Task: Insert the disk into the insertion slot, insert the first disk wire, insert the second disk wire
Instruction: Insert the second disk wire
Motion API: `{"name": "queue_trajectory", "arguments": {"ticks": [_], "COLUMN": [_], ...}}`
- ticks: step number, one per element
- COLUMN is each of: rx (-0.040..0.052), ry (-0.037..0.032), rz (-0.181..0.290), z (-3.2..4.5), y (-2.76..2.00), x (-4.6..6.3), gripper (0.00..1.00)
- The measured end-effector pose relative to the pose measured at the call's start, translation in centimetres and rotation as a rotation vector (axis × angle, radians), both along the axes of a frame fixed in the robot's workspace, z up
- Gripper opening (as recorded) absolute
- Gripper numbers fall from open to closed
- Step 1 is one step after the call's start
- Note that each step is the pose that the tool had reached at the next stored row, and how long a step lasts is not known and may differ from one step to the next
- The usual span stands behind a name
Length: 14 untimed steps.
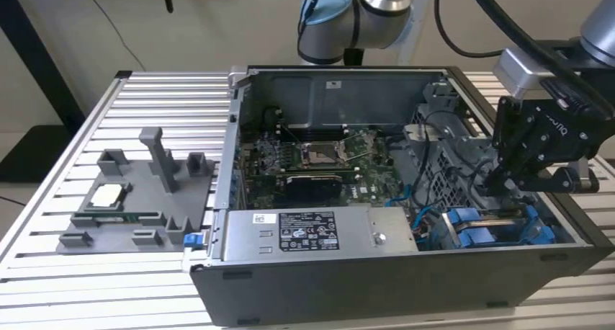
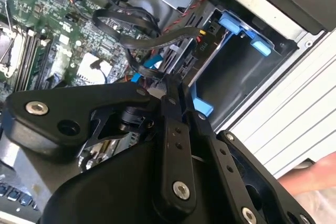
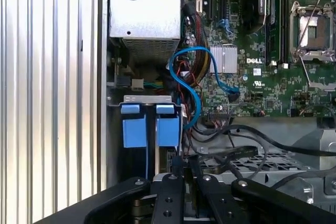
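the gripper [image 1: 506, 180] hangs low inside the open computer case [image 1: 384, 287], at the exterior view's right, just above the insertion slot [image 1: 500, 229] with its blue rails. black cables [image 2: 131, 35] loop close beside its fingers, and a blue cable [image 3: 191, 85] curls between the power supply [image 1: 307, 233] and the bay, crowding that side. the case wall stands near on the right. over the motherboard [image 1: 317, 157], at the middle, the case lies open from above. on the slatted table [image 1: 57, 272] to the left, a grey fixture [image 1: 144, 200] takes up room
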<state>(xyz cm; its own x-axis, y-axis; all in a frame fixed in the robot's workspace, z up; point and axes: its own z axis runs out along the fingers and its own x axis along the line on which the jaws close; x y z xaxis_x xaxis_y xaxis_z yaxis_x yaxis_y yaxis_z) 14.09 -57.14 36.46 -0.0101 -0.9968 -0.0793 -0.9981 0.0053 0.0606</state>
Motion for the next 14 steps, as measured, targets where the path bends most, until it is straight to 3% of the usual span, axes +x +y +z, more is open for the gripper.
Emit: {"name": "queue_trajectory", "arguments": {"ticks": [5,12,14], "rx": [-0.0161,-0.0178,-0.0179], "ry": [-0.0058,-0.0341,-0.0390], "rz": [0.000,0.000,0.000], "z": [-0.23,-0.93,-1.26], "y": [-0.42,-0.46,-0.46], "x": [0.0,0.0,0.0], "gripper": [0.16,0.16,0.16]}}
